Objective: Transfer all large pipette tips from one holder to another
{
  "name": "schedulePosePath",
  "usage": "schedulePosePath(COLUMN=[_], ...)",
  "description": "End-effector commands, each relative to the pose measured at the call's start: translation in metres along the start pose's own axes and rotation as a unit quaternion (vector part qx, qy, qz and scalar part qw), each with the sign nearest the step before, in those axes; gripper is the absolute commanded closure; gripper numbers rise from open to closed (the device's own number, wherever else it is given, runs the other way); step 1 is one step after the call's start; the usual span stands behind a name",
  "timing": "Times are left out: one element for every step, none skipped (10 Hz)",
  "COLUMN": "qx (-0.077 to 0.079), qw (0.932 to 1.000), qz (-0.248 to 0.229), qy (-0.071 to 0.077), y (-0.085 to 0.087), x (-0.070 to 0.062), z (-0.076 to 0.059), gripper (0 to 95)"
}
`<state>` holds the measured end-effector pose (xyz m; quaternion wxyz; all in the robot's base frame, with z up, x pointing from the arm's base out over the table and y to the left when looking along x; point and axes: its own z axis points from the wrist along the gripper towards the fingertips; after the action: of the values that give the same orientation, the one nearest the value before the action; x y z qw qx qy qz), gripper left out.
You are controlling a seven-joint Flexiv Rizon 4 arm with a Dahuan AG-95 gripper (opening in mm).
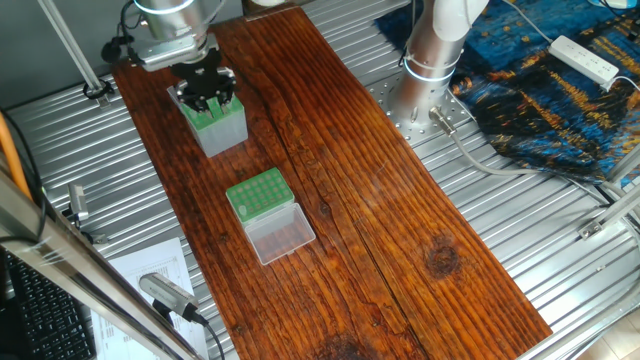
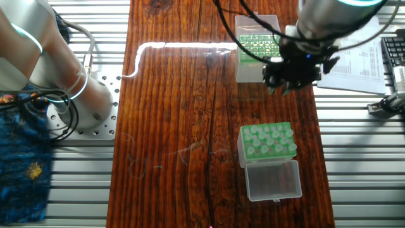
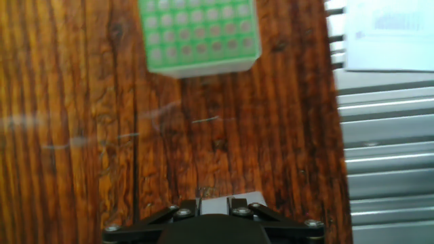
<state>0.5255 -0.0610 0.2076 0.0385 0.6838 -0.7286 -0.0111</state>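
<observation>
The taller grey-sided holder (image 1: 222, 135) (image 2: 253, 66) stands at the far end of the wooden board, and the low rack's green hole plate (image 3: 196, 27) fills the top of the hand view. I cannot tell whether tips stand in that rack. The tall holder holds several pale large pipette tips (image 2: 262, 142), and the low green rack has its clear lid (image 2: 272, 180) lying open beside it. My gripper (image 1: 210, 100) (image 2: 288, 85) (image 3: 212, 202) hangs raised beside the tall holder, on the side toward the low rack. Its fingers stand close together with a narrow gap, and what fills the gap is unclear.
The robot base (image 1: 430, 60) (image 2: 82, 95) is bolted to the slatted metal table beside the board. Printed papers (image 2: 361, 50) (image 3: 390, 34) lie just past the board's edge near the low rack. A blue cloth (image 1: 560, 90) and a white power strip (image 1: 585, 58) lie beyond the base.
</observation>
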Motion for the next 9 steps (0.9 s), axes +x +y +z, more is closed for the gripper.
schedulePosePath(qx=[-0.003,-0.01,-0.015,-0.017,-0.018,-0.02,-0.022,-0.022,-0.022], qw=[0.9995,0.9986,0.9977,0.9973,0.997,0.997,0.997,0.9971,0.9971], qz=[-0.033,-0.052,-0.066,-0.071,-0.074,-0.074,-0.073,-0.072,-0.072], qy=[0.002,0.002,0.002,0.008,0.013,0.012,0.011,0.012,0.01], y=[0.002,0.001,0.002,0.006,0.01,0.012,0.014,0.016,0.021], x=[0.007,0.011,0.015,0.017,0.019,0.023,0.026,0.03,0.035], z=[0.008,0.013,0.018,0.02,0.022,0.025,0.025,0.026,0.026], gripper=[76.0,76.0,76.0,76.0,76.0,76.0,76.0,76.0,76.0])
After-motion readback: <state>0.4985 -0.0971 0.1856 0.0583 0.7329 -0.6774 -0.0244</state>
